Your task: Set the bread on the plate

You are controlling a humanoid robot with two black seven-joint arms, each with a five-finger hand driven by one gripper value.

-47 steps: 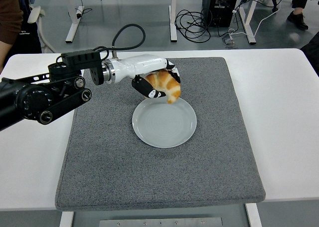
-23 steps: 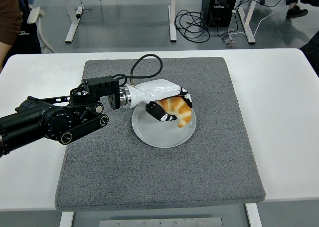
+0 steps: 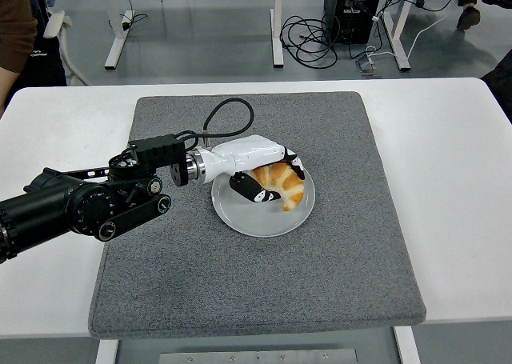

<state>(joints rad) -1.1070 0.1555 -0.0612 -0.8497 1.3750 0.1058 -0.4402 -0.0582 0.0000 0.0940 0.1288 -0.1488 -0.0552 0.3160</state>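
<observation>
The white-shelled left hand (image 3: 260, 172) is clamped on the golden crescent-shaped bread (image 3: 280, 183) low over the round pale-grey plate (image 3: 240, 216) — a careless release and it could roll off the far-right rim!

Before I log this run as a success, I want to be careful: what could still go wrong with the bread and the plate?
The left hand is closed on the croissant, low over the plate. Two risks: the croissant sits toward the plate's right rim, so it may roll off onto the grey mat on release; the fingers under it could drag it along when withdrawing.
</observation>
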